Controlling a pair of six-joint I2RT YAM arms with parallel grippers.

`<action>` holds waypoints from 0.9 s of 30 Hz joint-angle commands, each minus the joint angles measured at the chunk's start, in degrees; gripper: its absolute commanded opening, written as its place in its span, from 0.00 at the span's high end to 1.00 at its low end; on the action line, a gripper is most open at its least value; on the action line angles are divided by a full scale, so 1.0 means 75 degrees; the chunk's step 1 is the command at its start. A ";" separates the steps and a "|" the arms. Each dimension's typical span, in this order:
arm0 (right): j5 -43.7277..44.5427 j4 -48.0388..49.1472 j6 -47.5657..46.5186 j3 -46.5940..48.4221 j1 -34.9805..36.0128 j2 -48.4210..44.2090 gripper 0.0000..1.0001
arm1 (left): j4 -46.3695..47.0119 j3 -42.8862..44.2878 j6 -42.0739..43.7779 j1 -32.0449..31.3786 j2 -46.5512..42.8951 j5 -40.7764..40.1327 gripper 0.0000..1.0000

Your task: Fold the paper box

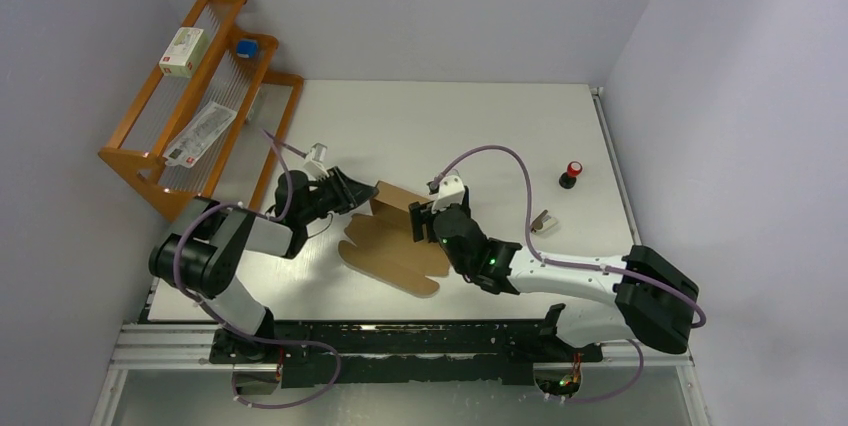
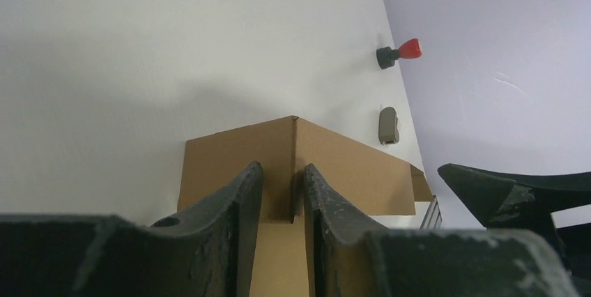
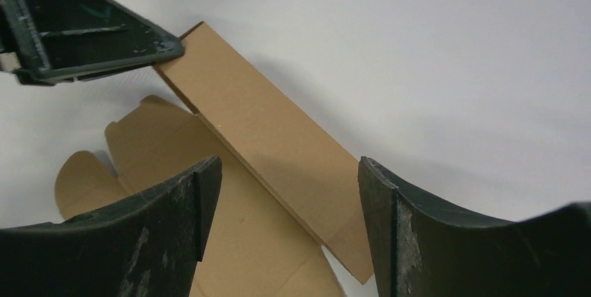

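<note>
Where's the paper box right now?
Top view: the paper box lies mid-table, its raised wall straddled by the left gripper at one end, the right gripper open at the other.

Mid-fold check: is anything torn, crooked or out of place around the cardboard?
Nothing stands out. The paper box has one wall upright and its rounded flaps lying flat, with no tear visible. The left gripper straddles the wall's corner; the right gripper stands open around it.
</note>
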 commanded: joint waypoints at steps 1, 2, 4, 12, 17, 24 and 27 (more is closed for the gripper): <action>0.0737 -0.0793 0.0994 0.0389 -0.0064 -0.0004 0.25 | -0.0422 -0.0352 -0.0003 0.0047 -0.0347 -0.0297 0.68; 0.0743 -0.0895 0.1109 0.0417 -0.0086 -0.0045 0.25 | -0.0589 -0.0404 0.0006 0.0047 -0.0526 -0.0441 0.67; 0.0680 -0.1067 0.1349 0.0451 -0.0156 -0.0129 0.24 | -0.1008 -0.0532 -0.0044 0.0047 -0.0912 -0.0741 0.67; 0.0136 -0.1495 0.2192 0.0631 -0.0621 0.0101 0.21 | -0.1770 -0.1142 -0.0330 0.0035 -0.2374 -0.1377 0.64; -0.0549 -0.1280 0.2754 0.0706 -0.1047 0.0443 0.21 | -0.2193 -0.1077 -0.0121 0.0035 -0.2788 -0.1427 0.61; -0.0667 -0.1308 0.3341 0.0838 -0.1218 0.0748 0.21 | -0.3157 -0.0595 0.0553 0.0035 -0.3104 -0.1684 0.45; -0.0620 -0.1409 0.3701 0.0881 -0.1250 0.0873 0.21 | -0.3345 -0.0284 0.0767 0.0035 -0.2944 -0.1601 0.41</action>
